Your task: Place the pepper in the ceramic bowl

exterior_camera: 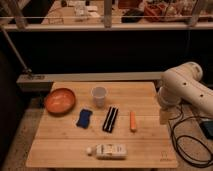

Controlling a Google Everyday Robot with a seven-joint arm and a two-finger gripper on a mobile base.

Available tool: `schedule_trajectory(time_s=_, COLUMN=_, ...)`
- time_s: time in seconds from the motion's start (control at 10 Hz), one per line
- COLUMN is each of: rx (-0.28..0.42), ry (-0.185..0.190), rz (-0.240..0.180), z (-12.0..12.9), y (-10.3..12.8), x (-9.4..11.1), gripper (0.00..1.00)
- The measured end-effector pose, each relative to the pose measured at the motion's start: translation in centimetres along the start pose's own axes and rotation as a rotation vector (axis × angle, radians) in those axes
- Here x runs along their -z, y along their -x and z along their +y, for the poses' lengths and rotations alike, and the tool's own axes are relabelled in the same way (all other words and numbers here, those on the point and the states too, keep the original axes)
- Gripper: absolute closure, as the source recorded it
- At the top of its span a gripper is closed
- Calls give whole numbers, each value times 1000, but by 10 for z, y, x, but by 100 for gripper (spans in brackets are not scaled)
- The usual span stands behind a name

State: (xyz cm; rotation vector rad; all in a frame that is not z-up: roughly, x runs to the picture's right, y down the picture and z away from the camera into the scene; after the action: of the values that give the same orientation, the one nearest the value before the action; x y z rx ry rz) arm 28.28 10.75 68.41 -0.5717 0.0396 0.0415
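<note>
The pepper point(133, 120) is a small slim orange vegetable lying on the wooden table point(65, 150), right of centre. The ceramic bowl point(60, 101) is wide, shallow and orange-brown, and sits at the table's left. It looks empty. My white arm point(182, 90) hangs over the table's right edge. The gripper point(165, 116) points down beside that edge, to the right of the pepper and apart from it, far from the bowl.
A small white cup point(99, 96) stands right of the bowl. A blue sponge point(83, 118) and a black-and-white striped bar point(110, 119) lie between bowl and pepper. A white bottle point(107, 150) lies near the front edge. Black cables point(187, 145) trail on the floor at the right.
</note>
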Motion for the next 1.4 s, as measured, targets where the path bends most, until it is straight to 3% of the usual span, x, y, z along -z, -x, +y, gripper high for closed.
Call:
schedule_trajectory(time_s=0.2, rx=1, ry=0, rz=-1, z=0, y=0, x=0, gripper=20)
schedule_trajectory(time_s=0.6, rx=92, ry=-8, rz=-32, z=-2, y=33, x=-7, gripper=20)
schedule_trajectory(time_s=1.4, rx=220, ry=-22, rz=-62, z=-5, y=54, x=-24, gripper=20)
